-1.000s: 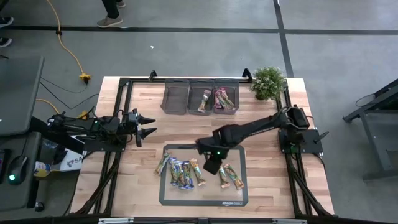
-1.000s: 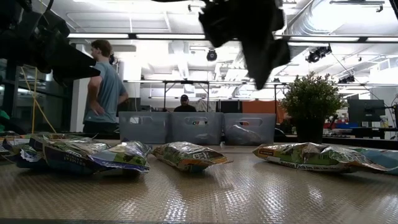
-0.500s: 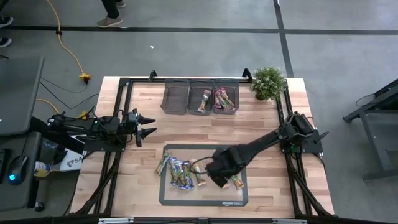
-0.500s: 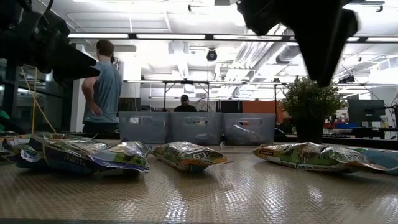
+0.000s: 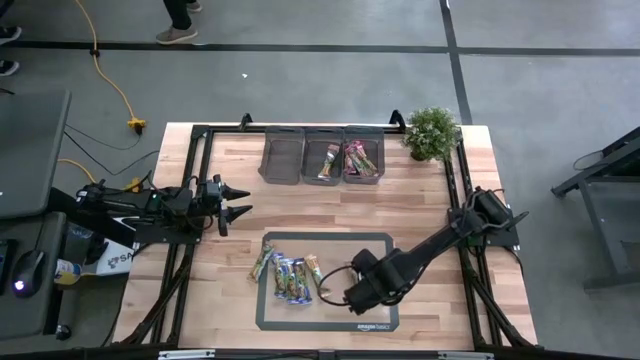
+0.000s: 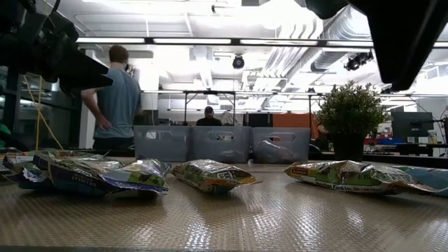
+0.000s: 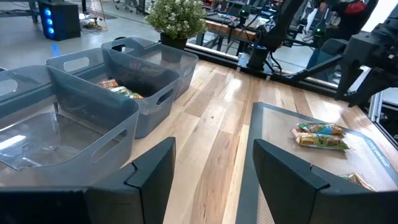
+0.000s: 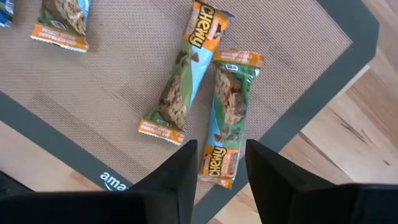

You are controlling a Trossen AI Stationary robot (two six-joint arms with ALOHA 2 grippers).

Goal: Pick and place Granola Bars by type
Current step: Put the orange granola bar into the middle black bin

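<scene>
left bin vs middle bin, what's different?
Contents: the left bin looks bare inside, while the middle bin holds a green and orange bar. Position: the left bin ends the row; the middle bin has a neighbour on each side. Both are grey, alike in shape and upright at the table's far edge.

We see bare wood point(image 5: 300, 205) between the three bins point(image 5: 322, 155) and the mat point(image 5: 372, 241), so a gripper could pass there. The right arm point(image 5: 440, 240) lies across the mat's right part (over two bars point(image 8: 205, 93)), blocking it.
</scene>
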